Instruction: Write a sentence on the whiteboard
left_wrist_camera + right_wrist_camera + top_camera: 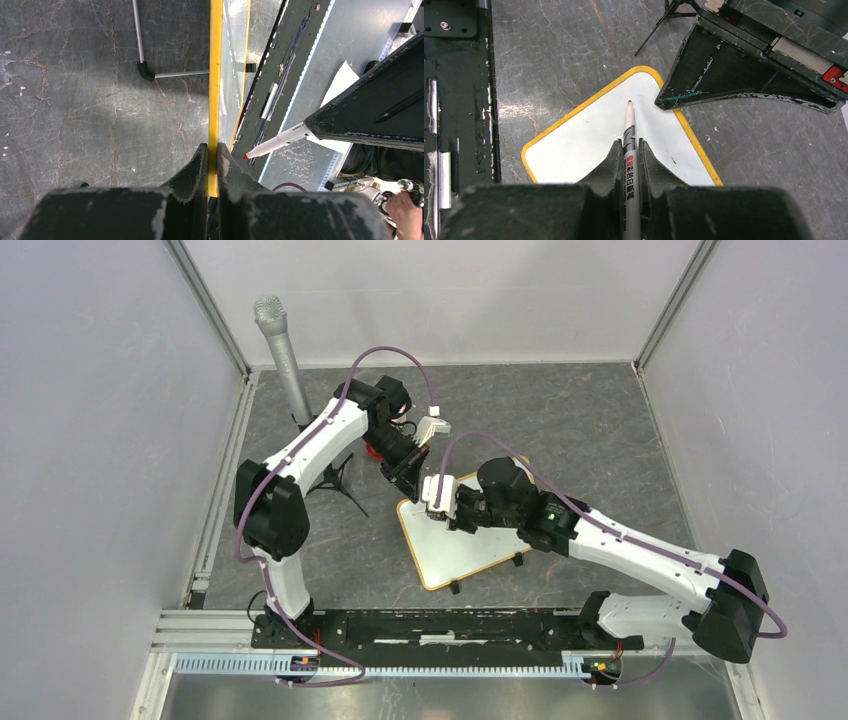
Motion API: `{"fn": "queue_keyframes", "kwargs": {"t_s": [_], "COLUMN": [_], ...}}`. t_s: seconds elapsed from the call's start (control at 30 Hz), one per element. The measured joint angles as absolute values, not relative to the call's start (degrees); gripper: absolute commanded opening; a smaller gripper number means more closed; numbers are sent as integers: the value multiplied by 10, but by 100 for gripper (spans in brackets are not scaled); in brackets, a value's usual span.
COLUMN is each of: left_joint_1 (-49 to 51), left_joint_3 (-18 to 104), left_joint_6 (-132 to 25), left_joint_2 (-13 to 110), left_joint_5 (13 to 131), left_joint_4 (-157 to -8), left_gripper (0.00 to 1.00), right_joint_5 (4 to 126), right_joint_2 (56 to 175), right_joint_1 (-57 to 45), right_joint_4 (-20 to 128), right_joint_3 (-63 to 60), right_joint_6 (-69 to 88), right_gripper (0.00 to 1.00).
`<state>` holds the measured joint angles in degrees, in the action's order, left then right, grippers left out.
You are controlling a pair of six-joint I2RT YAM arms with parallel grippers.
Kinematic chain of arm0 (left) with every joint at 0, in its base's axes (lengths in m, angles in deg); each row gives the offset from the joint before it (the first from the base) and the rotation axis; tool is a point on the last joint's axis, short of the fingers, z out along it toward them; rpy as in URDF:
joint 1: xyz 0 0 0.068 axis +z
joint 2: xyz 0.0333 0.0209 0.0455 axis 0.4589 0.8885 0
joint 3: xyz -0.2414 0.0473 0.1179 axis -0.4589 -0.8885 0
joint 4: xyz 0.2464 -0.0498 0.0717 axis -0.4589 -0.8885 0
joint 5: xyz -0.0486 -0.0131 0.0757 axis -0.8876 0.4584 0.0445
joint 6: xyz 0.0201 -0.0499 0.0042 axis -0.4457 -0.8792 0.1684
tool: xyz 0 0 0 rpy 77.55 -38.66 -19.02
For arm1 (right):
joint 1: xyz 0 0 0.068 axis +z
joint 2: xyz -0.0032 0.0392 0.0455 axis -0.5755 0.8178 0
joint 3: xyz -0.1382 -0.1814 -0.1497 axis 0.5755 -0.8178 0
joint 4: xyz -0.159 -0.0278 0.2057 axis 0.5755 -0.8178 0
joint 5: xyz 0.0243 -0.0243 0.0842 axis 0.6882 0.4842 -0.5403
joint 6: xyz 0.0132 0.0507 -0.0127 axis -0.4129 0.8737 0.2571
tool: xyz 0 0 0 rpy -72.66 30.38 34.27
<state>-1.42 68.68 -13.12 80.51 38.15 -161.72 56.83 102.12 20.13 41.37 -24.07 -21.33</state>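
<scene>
The whiteboard [462, 552], white with a yellow frame and rounded corners, is tilted up off the grey table. No sentence shows on it; its face is blank in the right wrist view [584, 145]. My left gripper [408, 478] is shut on the board's far edge, its jaws pinching the yellow frame [215, 75] in the left wrist view [212, 148]. My right gripper [437, 505] is shut on a white marker [629, 137] with a red tip, held over the board near its far corner [628, 143]. The marker also shows in the left wrist view [280, 140].
A grey microphone on a black tripod [285, 360] stands at the back left, one leg [172, 75] near the board. A black rail [440, 625] runs along the near edge. Walls close in both sides. A person's hand [402, 205] shows beyond the rail.
</scene>
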Motion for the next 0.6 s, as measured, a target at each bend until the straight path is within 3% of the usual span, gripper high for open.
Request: {"fn": "queue_keyframes", "kwargs": {"t_s": [0.6], "left_joint_1": [-14], "left_joint_3": [687], "left_joint_6": [-131], "left_joint_2": [805], "left_joint_5": [381], "left_joint_4": [-1617], "left_gripper": [3], "right_joint_5": [568], "right_joint_2": [1051], "right_joint_1": [201], "right_joint_4": [420], "right_joint_3": [-220], "right_joint_6": [-200], "right_gripper": [0]}}
